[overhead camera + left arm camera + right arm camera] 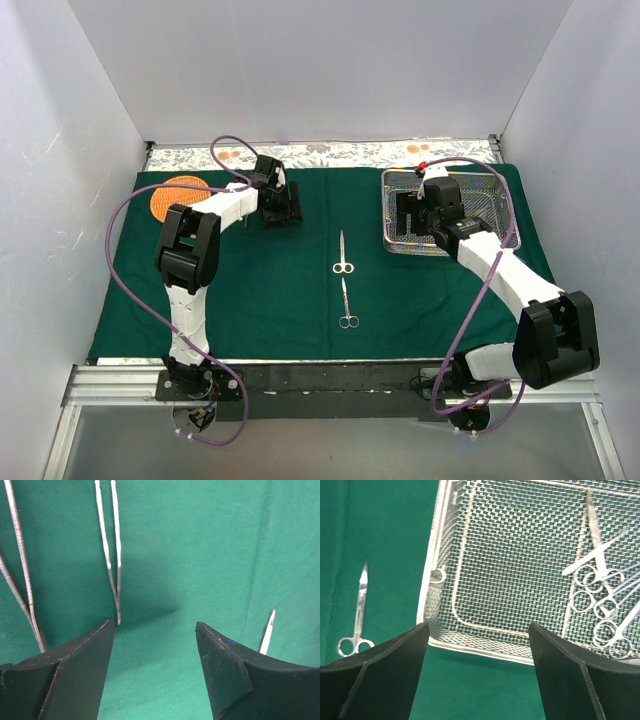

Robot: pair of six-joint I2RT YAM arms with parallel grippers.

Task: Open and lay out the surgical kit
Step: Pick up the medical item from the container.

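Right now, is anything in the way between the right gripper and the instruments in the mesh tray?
Nothing visible. The right gripper hangs open above the near edge of the open-topped mesh tray. The instruments lie uncovered in an overlapping pile on the right of the wrist view. Only the tray's own wire wall borders them.

Two scissors (343, 254) in line on green cloth (260, 300), tray (385, 210) right, orange basket (172, 197) left
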